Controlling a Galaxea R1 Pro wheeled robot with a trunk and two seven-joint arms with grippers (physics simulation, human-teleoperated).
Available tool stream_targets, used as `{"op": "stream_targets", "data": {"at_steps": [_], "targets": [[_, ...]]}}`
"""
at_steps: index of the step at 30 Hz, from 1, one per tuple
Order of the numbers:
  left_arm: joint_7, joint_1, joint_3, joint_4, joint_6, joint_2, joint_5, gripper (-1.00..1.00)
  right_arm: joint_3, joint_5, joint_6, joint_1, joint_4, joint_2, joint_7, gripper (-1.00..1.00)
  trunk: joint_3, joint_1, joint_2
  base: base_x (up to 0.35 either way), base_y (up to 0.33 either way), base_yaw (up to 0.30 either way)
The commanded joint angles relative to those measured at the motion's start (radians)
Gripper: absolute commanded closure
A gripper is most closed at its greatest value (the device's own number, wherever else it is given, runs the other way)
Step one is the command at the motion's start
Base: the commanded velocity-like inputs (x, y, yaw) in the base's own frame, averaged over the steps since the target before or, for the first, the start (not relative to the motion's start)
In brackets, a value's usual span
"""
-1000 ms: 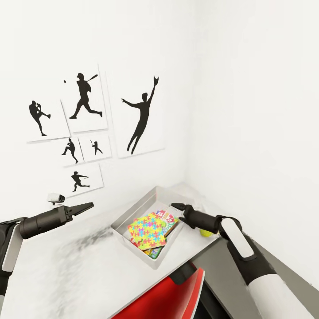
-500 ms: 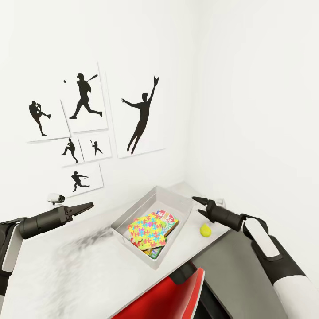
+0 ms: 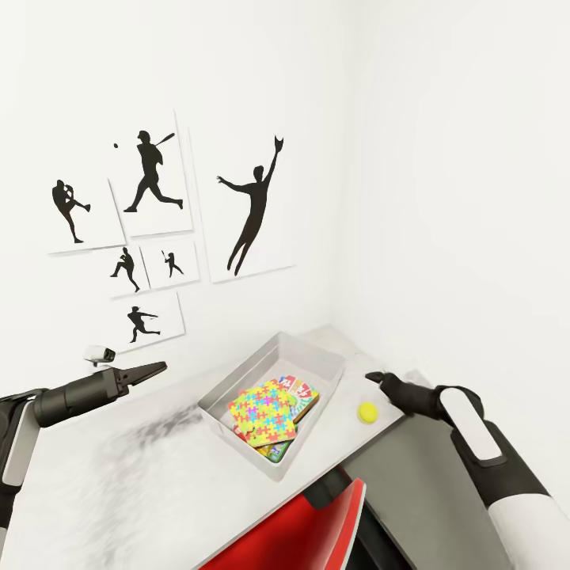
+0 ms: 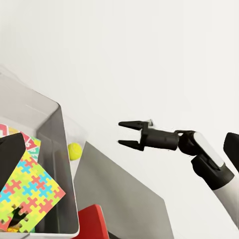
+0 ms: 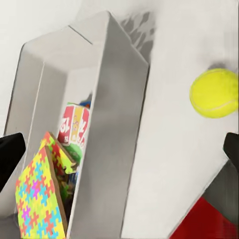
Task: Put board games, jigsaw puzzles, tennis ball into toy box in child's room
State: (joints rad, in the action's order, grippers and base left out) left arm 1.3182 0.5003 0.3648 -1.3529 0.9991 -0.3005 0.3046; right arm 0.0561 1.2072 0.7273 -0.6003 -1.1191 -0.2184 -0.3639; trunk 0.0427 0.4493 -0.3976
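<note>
**Last toy out: the tennis ball beside the toy box**

The tennis ball (image 3: pixel 366 412) sits on the table (image 3: pixel 134 475), just beside the toy box (image 3: pixel 313 358) on its right-hand long side and close to the table's right edge, where the lower dark cabinet (image 3: pixel 419 491) begins. It touches neither the box wall nor the robot. The right gripper (image 3: pixel 372 378) hovers near the ball, toward the back corner of the table, with its fingers spread apart and nothing between them. The left gripper (image 3: pixel 161 366) hangs over the table's left part, well apart from the box; its fingers are spread wide open, with nothing between them.

Inside the box a jigsaw puzzle (image 3: pixel 264 410) lies on top, tilted, with a red-and-white board game (image 3: pixel 302 393) and other flat boxes partly showing under it. The box's long axis runs from the table's front edge back toward the wall corner, and the puzzle lies roughly along it. The ball, being round, has no long axis or heading to mind.

The step in hand appears to be picking up the ball. To do it well, the gripper should come down from above with the ball centred between the open fingers, then close gently. A push from the side could send it rolling off the near edge onto the cabinet. Once it is held, a short lift over the box wall should suffice.
</note>
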Motion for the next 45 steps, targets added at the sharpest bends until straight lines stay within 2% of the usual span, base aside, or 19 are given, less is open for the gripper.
{"op": "stream_targets", "data": {"at_steps": [1,2,5,10,12,13,15,20,23,27,32,37,41,45], "targets": [[0.002,0.001,0.000,0.000,0.009,-0.001,0.002,-1.00,0.002,0.011,0.000,-0.008,0.000,-0.001,-0.033,-1.00,0.002,0.001,-0.002,0.000,0.000,0.000],[0.002,0.001,0.000,0.000,0.009,-0.001,0.002,-1.00,0.003,0.011,0.002,-0.025,0.003,-0.001,-0.067,-1.00,0.002,0.001,-0.002,0.000,0.000,0.000],[0.003,0.000,0.000,0.000,0.009,-0.001,0.002,-1.00,0.003,0.011,0.004,-0.074,0.049,-0.001,-0.109,-1.00,0.002,0.001,-0.002,0.000,0.000,0.000],[0.006,0.000,0.000,0.000,0.009,-0.002,0.003,-1.00,0.019,0.002,-0.001,-0.208,0.284,0.003,-0.128,-1.00,0.002,0.001,-0.002,0.000,0.000,0.000],[0.006,0.001,0.001,0.000,0.009,-0.002,0.003,-1.00,0.026,-0.024,-0.005,-0.260,0.383,0.004,-0.130,-1.00,0.002,0.001,-0.002,0.000,0.000,0.000],[0.006,0.000,0.001,0.000,0.009,-0.002,0.003,-1.00,0.027,-0.033,-0.006,-0.269,0.398,0.005,-0.130,-1.00,0.002,0.001,-0.002,0.000,0.000,0.000],[0.007,0.000,0.002,0.000,0.009,-0.002,0.003,-1.00,0.030,-0.080,-0.007,-0.291,0.435,0.015,-0.130,-1.00,0.002,0.001,-0.002,0.000,0.000,0.000],[0.007,0.000,0.002,0.000,0.009,-0.002,0.003,-1.00,0.031,-0.171,-0.007,-0.309,0.457,0.045,-0.130,-1.00,0.002,0.001,-0.002,0.000,0.000,0.000],[0.007,0.000,0.002,0.000,0.009,-0.002,0.003,-1.00,0.031,-0.206,-0.008,-0.316,0.461,0.058,-0.131,-1.00,0.002,0.001,-0.002,0.000,0.000,0.000],[0.007,0.001,0.003,0.000,0.009,-0.002,0.004,-1.00,0.031,-0.221,-0.005,-0.321,0.462,0.064,-0.131,-1.00,0.002,0.001,-0.002,0.000,0.000,0.000],[0.007,0.000,0.003,0.000,0.009,-0.002,0.004,-1.00,0.031,-0.295,0.001,-0.324,0.463,0.070,-0.132,-1.00,0.002,0.001,-0.002,0.000,0.000,0.000],[0.007,0.000,0.002,0.000,0.009,-0.002,0.004,-1.00,0.032,-0.374,0.008,-0.344,0.469,0.106,-0.132,-1.00,0.002,0.001,-0.002,0.000,0.000,0.000],[0.007,0.001,0.002,0.000,0.009,-0.002,0.004,-1.00,0.033,-0.407,0.004,-0.348,0.471,0.123,-0.132,-1.00,0.002,0.001,-0.002,0.000,0.000,0.000],[0.007,0.000,0.003,0.000,0.009,-0.002,0.003,-1.00,0.033,-0.418,0.001,-0.349,0.472,0.127,-0.131,-1.00,0.002,0.001,-0.002,0.000,0.000,0.000]]}}
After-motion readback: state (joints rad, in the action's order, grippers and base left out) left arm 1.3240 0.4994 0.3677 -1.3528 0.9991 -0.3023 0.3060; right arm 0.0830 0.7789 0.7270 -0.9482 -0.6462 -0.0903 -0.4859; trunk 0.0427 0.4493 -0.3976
